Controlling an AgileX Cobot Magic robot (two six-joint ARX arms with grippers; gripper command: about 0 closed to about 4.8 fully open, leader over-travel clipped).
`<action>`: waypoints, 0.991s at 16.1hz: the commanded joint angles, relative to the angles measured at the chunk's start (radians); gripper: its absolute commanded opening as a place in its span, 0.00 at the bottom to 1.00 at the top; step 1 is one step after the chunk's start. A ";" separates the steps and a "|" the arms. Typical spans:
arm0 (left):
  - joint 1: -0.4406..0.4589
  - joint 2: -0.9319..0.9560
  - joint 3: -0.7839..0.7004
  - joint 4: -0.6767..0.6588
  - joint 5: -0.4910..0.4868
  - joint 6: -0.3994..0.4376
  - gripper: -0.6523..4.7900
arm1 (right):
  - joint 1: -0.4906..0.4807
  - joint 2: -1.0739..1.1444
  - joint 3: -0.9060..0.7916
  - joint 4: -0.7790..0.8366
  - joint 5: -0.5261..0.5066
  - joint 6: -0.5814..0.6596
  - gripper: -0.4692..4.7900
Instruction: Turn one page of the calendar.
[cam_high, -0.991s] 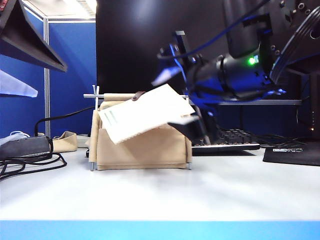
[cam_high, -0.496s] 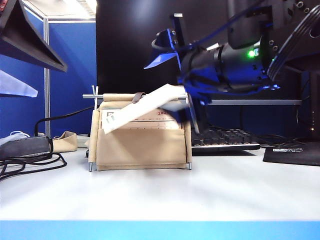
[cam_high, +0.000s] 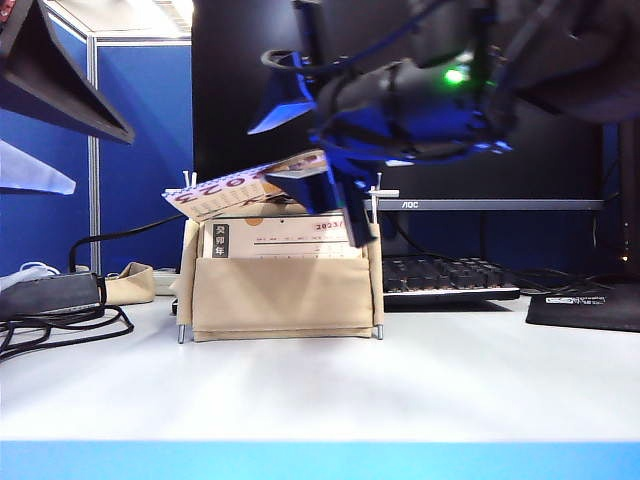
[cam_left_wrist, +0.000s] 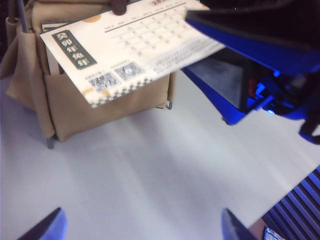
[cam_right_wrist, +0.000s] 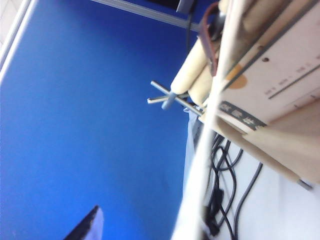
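The left gripper (cam_left_wrist: 140, 225) hung nearest, above the bare table (cam_high: 420, 380), its fingers spread wide and empty. Beyond it stood the calendar (cam_high: 283, 290), with the page (cam_high: 245, 188) lifted nearly level over its top. The right gripper (cam_high: 335, 200) sat at the page's edge; whether its fingers clamped the sheet could not be determined.
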 joint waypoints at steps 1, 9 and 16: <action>0.000 -0.002 0.003 0.008 0.004 0.001 0.86 | 0.001 0.009 0.037 0.011 0.026 -0.007 0.43; 0.000 -0.002 0.003 -0.033 0.008 0.001 0.86 | 0.000 0.011 0.094 0.078 0.044 -0.008 0.08; 0.000 -0.002 0.003 -0.068 0.008 0.000 0.86 | -0.030 0.010 0.124 0.097 0.066 -0.002 0.30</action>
